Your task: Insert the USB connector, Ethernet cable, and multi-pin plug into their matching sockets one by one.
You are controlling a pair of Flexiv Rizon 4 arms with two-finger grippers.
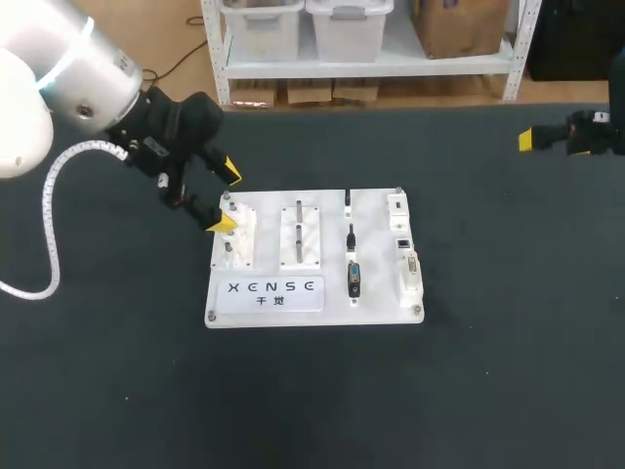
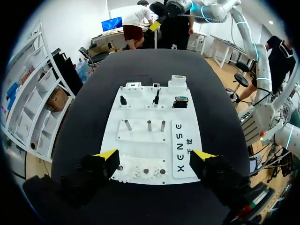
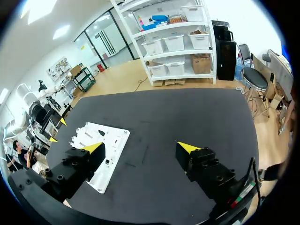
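Fingers of the left gripper stand wide apart with nothing between them, their yellow tips hanging just above one end of a white board. Under and just ahead of them is a row of small white gears, and beyond those stand three upright metal pegs. A label strip runs along the board's edge beside the pegs.

Past the pegs, three black plugs sit upright in their holders in a line across the board. The wide plug is the largest and is probably the multi-pin one. The two smaller plugs are too small for me to tell USB from Ethernet. Each plug is apart from the sockets, which form a row along the board's far end from this gripper, one block behind each plug. None of the plugs is in a socket.

The right gripper also has its fingers spread, with nothing held, above the bare black table. It is well apart from the board, at the right side of the table toward its far edge in the head view
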